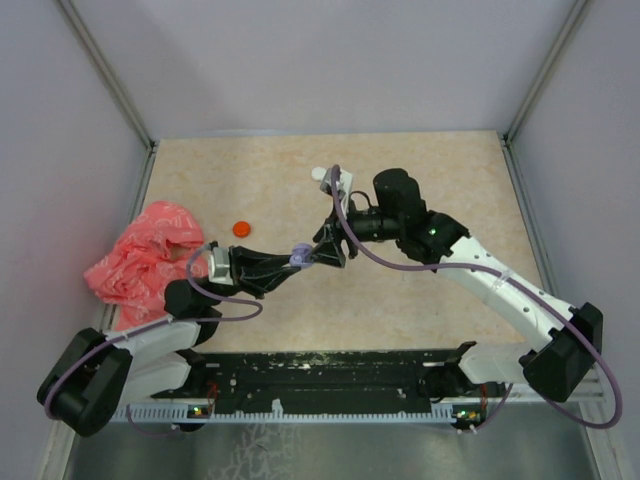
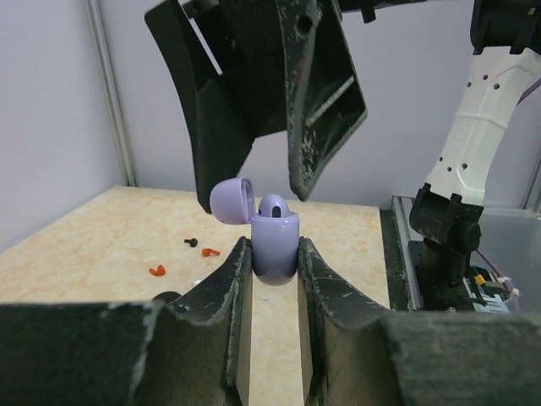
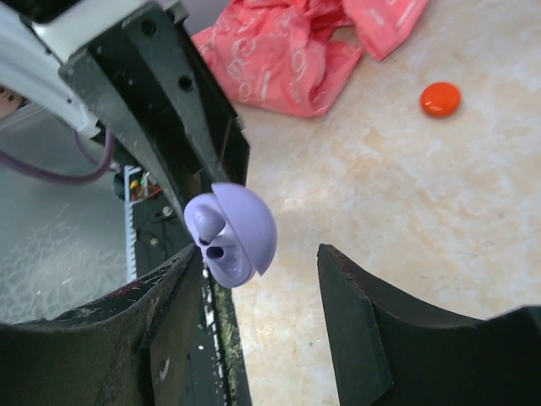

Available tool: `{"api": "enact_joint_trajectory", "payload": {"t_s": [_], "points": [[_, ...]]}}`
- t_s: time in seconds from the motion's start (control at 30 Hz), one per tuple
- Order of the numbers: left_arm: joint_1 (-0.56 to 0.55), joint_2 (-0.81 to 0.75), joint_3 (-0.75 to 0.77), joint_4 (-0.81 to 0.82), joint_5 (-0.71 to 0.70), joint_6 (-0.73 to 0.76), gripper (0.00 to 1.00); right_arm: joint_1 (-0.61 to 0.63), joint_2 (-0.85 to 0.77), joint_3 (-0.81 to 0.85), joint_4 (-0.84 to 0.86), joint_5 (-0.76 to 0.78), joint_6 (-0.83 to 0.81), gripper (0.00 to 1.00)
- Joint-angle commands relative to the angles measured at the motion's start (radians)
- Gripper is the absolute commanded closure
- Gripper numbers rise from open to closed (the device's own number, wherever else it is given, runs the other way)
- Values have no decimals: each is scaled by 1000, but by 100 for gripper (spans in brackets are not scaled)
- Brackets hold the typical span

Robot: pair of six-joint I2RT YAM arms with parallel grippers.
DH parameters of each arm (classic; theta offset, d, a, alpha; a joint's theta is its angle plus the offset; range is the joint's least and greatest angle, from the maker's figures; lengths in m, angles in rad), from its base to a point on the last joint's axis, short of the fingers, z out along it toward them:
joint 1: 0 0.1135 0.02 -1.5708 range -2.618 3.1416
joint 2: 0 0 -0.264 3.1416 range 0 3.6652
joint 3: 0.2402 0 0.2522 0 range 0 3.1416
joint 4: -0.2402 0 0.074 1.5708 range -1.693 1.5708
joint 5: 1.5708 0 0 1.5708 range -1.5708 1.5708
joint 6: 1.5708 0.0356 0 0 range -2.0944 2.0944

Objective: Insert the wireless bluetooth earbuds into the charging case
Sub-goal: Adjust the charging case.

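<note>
The lilac charging case [image 2: 275,245] is held upright with its lid [image 2: 232,200] flipped open, and my left gripper [image 2: 275,254] is shut on its body. One lilac earbud [image 2: 273,205] sits in a socket; the socket beside it [image 3: 215,251] shows as an empty hole. My right gripper [image 3: 262,275] hangs open right at the case [image 3: 241,228], not gripping it. Two red earbuds [image 2: 156,271] [image 2: 210,251] and a black one [image 2: 191,242] lie loose on the table. From above, both grippers meet at the case [image 1: 299,253] mid-table.
A crumpled pink cloth [image 1: 145,255] lies at the table's left edge. A red round disc [image 1: 241,228] sits on the table behind the left gripper. Grey walls close in the table on three sides.
</note>
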Motion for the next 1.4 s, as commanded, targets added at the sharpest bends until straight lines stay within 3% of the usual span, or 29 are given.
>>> {"api": "enact_joint_trajectory", "payload": {"t_s": [0.0,0.33,0.67,1.03,1.17,1.37], "points": [[-3,-15,6,270,-7,-34,100,-4,-43,-38,99,-130,-51,44],[-2,-24,16,270,0,-71,100,-4,-29,-55,131,-154,-104,55],[-2,-21,24,270,-43,-124,100,-4,-44,-83,141,-210,-142,53],[-3,-54,13,271,-124,-160,100,-4,-139,-301,497,-162,16,51],[-2,-60,17,270,-123,-169,100,-2,-135,-347,656,-189,105,56],[-3,-65,24,271,-106,-184,100,-3,-130,-366,746,-165,162,59]]}}
